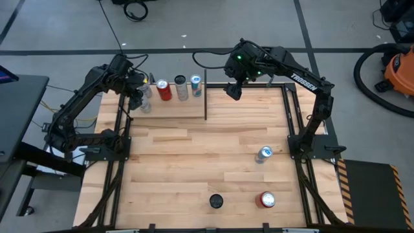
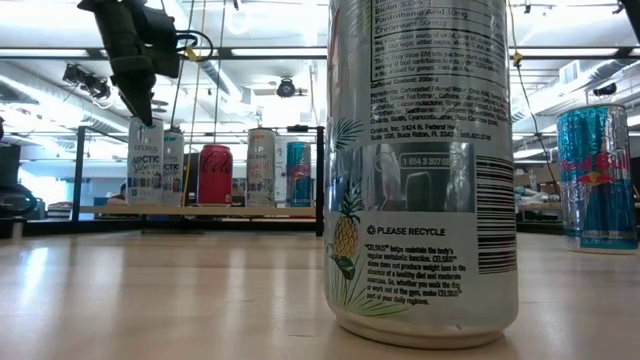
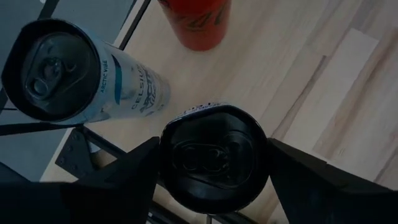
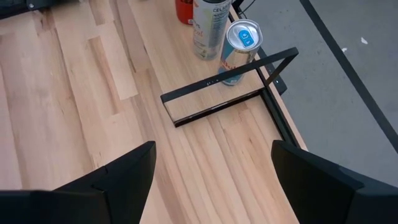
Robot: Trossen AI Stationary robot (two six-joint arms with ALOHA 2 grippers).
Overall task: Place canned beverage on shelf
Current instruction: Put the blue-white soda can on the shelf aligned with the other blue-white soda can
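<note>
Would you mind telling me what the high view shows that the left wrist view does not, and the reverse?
Only the high view shows both arms, the right gripper hanging open past the end of the shelf, and three loose cans on the table: a silver-blue can, a red can and a black-topped can.

Only the left wrist view shows the dark can top sitting between the left gripper's fingers, with no visible gap on either side.

Both show the left gripper at the shelf, the white Celsius can and the red can on the shelf.
</note>
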